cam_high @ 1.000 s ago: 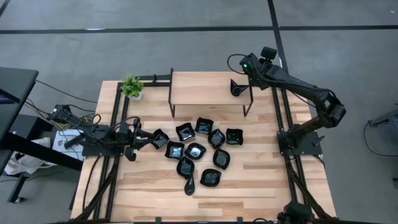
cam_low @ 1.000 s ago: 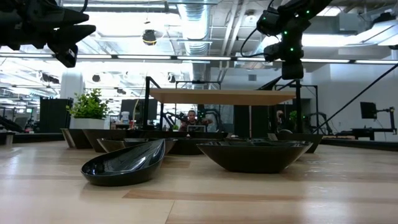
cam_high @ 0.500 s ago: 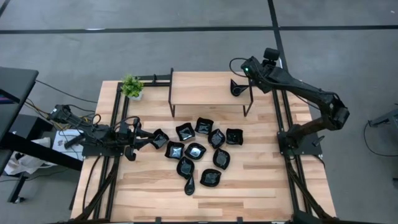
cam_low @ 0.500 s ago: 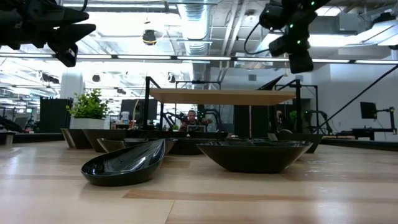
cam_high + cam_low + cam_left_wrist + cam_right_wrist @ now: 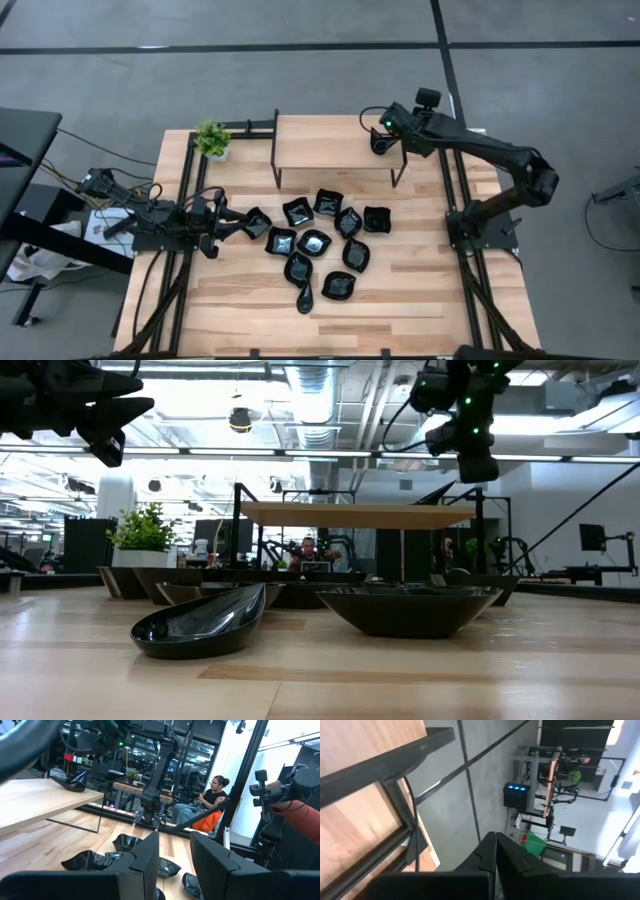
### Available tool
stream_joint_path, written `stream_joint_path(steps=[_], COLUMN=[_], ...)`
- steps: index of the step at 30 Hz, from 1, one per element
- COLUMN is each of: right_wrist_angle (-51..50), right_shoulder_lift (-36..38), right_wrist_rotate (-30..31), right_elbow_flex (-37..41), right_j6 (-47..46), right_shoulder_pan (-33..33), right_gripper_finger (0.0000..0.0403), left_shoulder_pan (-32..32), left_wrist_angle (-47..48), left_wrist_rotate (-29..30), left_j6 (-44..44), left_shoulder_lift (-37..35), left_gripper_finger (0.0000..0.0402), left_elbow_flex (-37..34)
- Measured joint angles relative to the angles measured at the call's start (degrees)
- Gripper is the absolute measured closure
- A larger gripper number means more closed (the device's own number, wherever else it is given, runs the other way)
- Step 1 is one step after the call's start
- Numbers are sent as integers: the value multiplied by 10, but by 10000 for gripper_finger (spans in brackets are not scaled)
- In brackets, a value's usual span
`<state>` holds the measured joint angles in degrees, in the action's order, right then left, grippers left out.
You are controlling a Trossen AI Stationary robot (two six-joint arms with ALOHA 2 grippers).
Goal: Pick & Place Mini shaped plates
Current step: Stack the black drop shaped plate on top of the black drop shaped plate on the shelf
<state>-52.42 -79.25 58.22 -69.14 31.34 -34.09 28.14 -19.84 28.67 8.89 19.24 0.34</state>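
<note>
The right gripper (image 5: 381,124), fingers pressed together and empty, hangs over the raised shelf (image 5: 330,141) beside the one plate (image 5: 380,142) set there, while the left gripper (image 5: 226,228), fingers apart, waits by the clustered mini shaped plates (image 5: 314,243); a careless retreat might knock that glossy dish off the edge.

Robotics laboratory or test workshop. A butcher-block table (image 5: 400,290) in a black metal frame stands on a bare grey concrete floor (image 5: 300,80) marked with dark lines. Exposed ceiling ducts (image 5: 320,400) and strip lighting run overhead. Further frames and robot arms (image 5: 155,775) fill the room behind, where a seated person (image 5: 207,802) works at another station.
</note>
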Motion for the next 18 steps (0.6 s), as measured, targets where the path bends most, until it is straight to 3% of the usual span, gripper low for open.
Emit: stream_joint_path(steps=[10, 18], right_wrist_angle=[112, 128], right_shoulder_lift=[-7, -23], right_wrist_rotate=[3, 3], right_elbow_flex=[0, 0], right_j6=[86, 103], right_shoulder_pan=[-10, -37], right_gripper_finger=[403, 403], left_shoulder_pan=[0, 0], left_wrist_angle=[-3, -8], left_wrist_rotate=[0, 0], left_j6=[0, 0], left_shoulder_lift=[0, 0], left_gripper_finger=[289, 289], left_elbow_flex=[0, 0])
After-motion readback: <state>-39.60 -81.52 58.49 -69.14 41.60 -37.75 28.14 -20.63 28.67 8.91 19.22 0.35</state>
